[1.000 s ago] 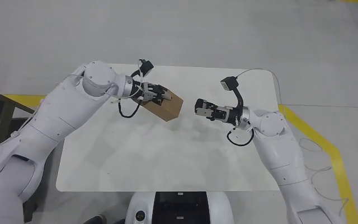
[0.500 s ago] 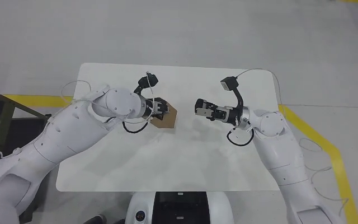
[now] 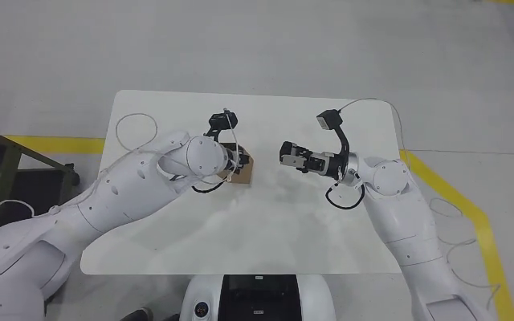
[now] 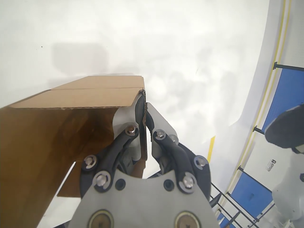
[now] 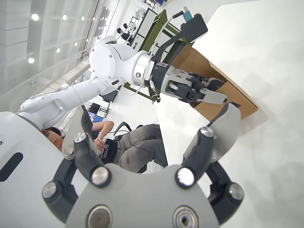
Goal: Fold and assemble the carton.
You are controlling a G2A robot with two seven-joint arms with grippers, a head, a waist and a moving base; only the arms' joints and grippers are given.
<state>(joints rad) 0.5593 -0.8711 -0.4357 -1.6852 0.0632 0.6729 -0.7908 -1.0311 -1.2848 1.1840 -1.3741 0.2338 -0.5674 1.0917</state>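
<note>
The brown cardboard carton [image 3: 244, 167] is held a little left of the middle of the white table [image 3: 241, 233]. My left gripper [image 3: 234, 162] is shut on one of its side walls. In the left wrist view the fingertips [image 4: 139, 106] pinch the wall's edge, and the carton [image 4: 59, 129] shows its closed, seamed flaps at the far end. In the right wrist view the carton [image 5: 237, 96] is tilted, with its open side towards the left gripper [image 5: 218, 96]. My right gripper [image 3: 283, 153] is to the carton's right, apart from it. It is open and holds nothing [image 5: 156, 106].
The near half of the table is bare. A white cable loop [image 3: 132, 128] from the left arm hangs over the table's far left. A dark green frame [image 3: 16, 164] stands on the floor to the left, beside yellow floor tape [image 3: 48, 143].
My left arm has lowered the carton and turned it so it looks smaller from above. My right arm has not moved.
</note>
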